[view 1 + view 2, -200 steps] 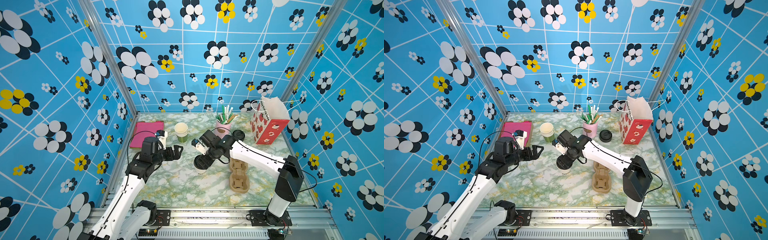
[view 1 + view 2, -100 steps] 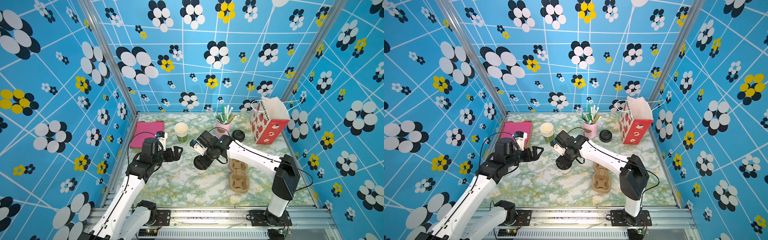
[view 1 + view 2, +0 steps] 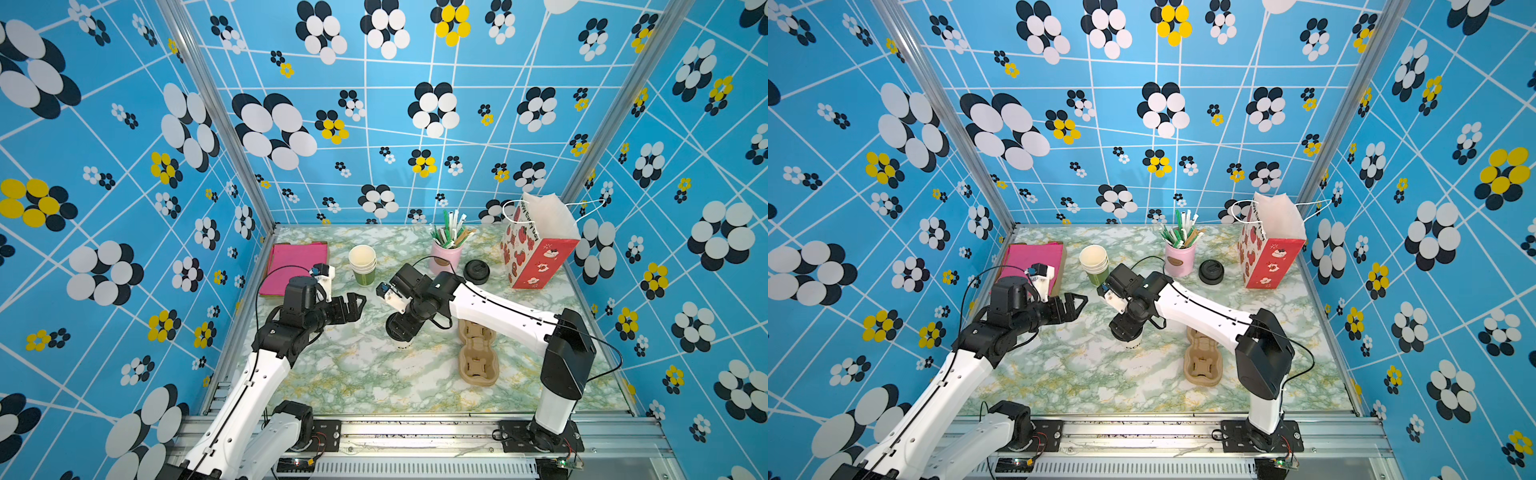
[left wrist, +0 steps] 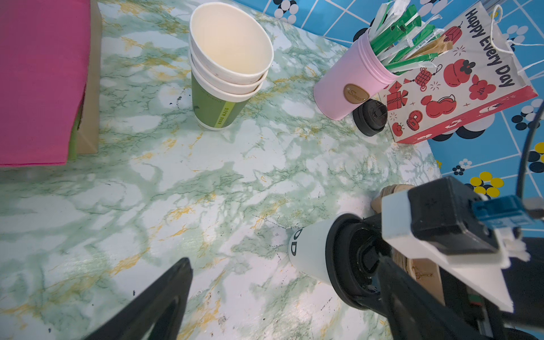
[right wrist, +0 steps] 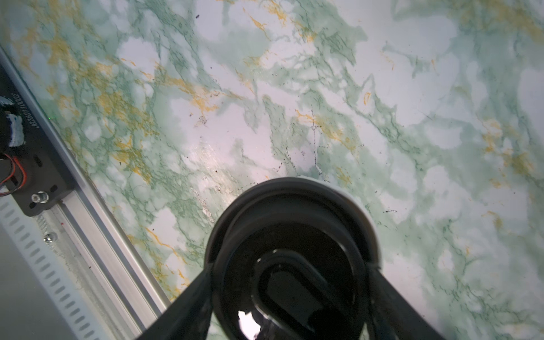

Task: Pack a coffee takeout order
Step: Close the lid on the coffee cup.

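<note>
Nearest you, the cup holder [image 3: 478, 365] lies flat, its long axis running near to far; just beside its far end, toward your left, the pale cup [image 4: 307, 253] stands upright with your right tool [image 5: 290, 276] clamped across its black lid [image 5: 294, 212]; so your right arm is the nearer one, and the move looks like a short carry rightward; your left tool [image 3: 353, 305] hangs wide open, empty; the counter [image 3: 353, 374] is flat, marble-printed; the gift bag [image 3: 536, 257] stands far back.

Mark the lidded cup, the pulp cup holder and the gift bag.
lidded cup [image 4: 309, 253]: left wrist view, white side wall.
pulp cup holder [image 3: 478, 368]: a top view, nearest pocket.
gift bag [image 3: 540, 262]: a top view, red side panel.
</note>
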`<control>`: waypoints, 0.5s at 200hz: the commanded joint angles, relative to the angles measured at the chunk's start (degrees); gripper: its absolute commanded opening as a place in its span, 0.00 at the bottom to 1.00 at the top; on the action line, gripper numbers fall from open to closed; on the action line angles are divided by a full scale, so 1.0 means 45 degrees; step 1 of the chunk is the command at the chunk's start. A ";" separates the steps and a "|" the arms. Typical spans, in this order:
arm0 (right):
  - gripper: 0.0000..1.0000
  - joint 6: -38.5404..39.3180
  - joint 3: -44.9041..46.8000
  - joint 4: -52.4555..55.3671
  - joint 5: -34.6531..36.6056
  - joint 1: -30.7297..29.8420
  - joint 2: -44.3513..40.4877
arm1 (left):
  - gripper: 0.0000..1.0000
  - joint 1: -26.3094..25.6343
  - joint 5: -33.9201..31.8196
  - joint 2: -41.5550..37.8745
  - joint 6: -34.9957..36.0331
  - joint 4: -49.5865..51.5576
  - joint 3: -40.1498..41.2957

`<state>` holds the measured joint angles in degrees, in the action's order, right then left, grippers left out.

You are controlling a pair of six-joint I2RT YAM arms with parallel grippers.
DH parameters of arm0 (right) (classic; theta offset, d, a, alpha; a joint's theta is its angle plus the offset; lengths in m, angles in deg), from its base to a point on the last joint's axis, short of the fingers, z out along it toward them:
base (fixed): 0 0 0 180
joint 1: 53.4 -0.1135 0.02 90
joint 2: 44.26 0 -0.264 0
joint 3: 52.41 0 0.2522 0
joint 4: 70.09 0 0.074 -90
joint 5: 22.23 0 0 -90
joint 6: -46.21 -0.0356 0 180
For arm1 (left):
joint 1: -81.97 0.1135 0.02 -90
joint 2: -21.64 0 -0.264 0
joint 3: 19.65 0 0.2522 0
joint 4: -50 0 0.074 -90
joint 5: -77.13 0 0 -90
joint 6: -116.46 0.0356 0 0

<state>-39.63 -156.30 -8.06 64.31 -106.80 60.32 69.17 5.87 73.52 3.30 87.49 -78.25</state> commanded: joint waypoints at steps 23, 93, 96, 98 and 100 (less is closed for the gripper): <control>0.76 0.0202 -0.0243 0.0870 0.0357 -0.0085 0.0238 | 0.99 0.0091 0.0239 -0.0181 -0.0116 -0.0196 0.0218; 0.76 0.0157 -0.0968 0.0738 0.0251 -0.0085 -0.0170 | 0.99 0.0111 0.0230 -0.0175 -0.0147 -0.0225 0.0218; 0.76 0.0165 -0.0968 0.0738 0.0261 -0.0085 -0.0189 | 0.99 0.0119 0.0230 -0.0180 -0.0137 -0.0215 0.0218; 0.76 0.0167 -0.0982 0.0738 0.0267 -0.0085 -0.0191 | 0.99 0.0107 0.0230 -0.0176 -0.0144 -0.0224 0.0228; 0.76 0.0168 -0.0986 0.0753 0.0292 -0.0085 -0.0201 | 0.99 0.0109 0.0230 -0.0179 -0.0146 -0.0231 0.0235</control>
<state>-39.45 -159.31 -6.31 64.73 -106.91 60.49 69.22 6.02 73.52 3.09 87.49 -77.92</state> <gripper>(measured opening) 0.760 0.992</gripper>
